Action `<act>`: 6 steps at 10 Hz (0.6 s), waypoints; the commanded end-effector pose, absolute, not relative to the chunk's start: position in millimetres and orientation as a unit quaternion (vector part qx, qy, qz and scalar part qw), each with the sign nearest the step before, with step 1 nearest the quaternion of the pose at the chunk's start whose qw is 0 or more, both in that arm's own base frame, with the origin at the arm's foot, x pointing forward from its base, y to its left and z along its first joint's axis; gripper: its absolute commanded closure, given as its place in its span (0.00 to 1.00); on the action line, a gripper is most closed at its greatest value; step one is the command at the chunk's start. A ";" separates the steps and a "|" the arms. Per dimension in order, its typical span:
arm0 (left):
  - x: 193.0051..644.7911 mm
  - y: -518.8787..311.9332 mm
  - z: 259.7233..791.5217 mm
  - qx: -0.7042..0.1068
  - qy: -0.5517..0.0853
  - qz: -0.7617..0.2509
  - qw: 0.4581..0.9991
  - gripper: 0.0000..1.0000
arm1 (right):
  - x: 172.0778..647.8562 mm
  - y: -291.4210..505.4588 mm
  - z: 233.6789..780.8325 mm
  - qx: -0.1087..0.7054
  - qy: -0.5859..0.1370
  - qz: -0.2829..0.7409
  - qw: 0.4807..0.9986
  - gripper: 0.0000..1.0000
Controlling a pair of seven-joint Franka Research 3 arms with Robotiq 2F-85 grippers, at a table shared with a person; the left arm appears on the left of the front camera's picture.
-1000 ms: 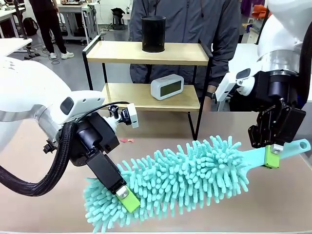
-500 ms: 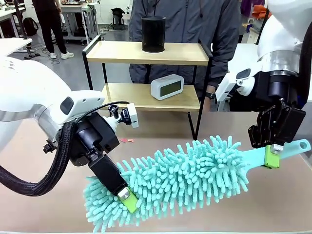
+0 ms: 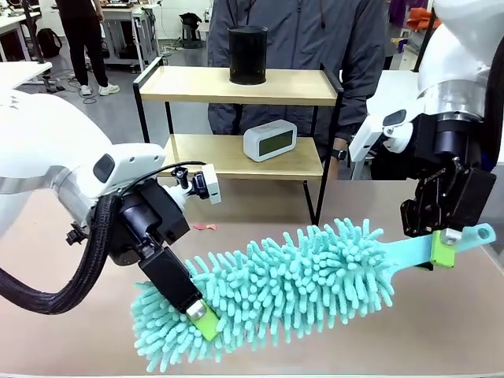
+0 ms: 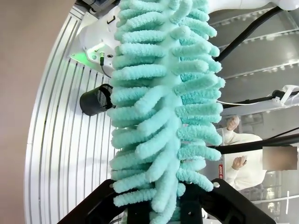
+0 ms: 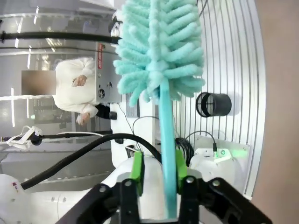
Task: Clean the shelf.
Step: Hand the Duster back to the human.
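A fluffy turquoise duster (image 3: 299, 276) hangs slantwise above the table between both arms. My left gripper (image 3: 201, 319) is shut on its fluffy lower end; the left wrist view has the strands (image 4: 163, 93) rising from between that gripper's (image 4: 163, 205) black fingers. My right gripper (image 3: 442, 250) is at the flat handle (image 3: 472, 235). In the right wrist view the handle (image 5: 167, 140) stands between the green pads (image 5: 138, 168) of this gripper (image 5: 159, 172), with a gap on one side, so it is open. The shelf (image 3: 189, 85) stands behind, at the table's far side.
A black cylinder (image 3: 248, 55) stands on the shelf's top board. A white clock (image 3: 269, 140) sits on the lower board (image 3: 205, 157). A person (image 3: 307, 39) stands right behind the shelf. A small red scrap (image 3: 206, 227) lies on the tan tabletop (image 3: 457, 331).
The right gripper's pads have parted a little from the handle. The duster is still about where it was, as is the left gripper.
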State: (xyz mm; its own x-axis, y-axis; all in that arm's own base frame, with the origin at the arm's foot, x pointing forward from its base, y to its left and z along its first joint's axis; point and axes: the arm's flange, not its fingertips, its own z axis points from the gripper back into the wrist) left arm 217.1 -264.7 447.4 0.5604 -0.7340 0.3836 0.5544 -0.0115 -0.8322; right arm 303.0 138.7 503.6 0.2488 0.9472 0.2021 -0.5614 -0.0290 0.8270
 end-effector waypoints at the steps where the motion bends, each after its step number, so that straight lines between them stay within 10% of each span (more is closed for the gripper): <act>1: 212.3 -234.2 452.9 -0.540 0.064 -0.474 0.692 1.00 | 301.4 104.0 512.0 0.517 0.128 0.547 0.646 0.00; 6: 248.4 -101.9 529.2 -0.658 -0.090 -0.392 0.637 1.00 | 284.2 -95.6 496.3 0.797 -0.247 0.186 0.518 0.00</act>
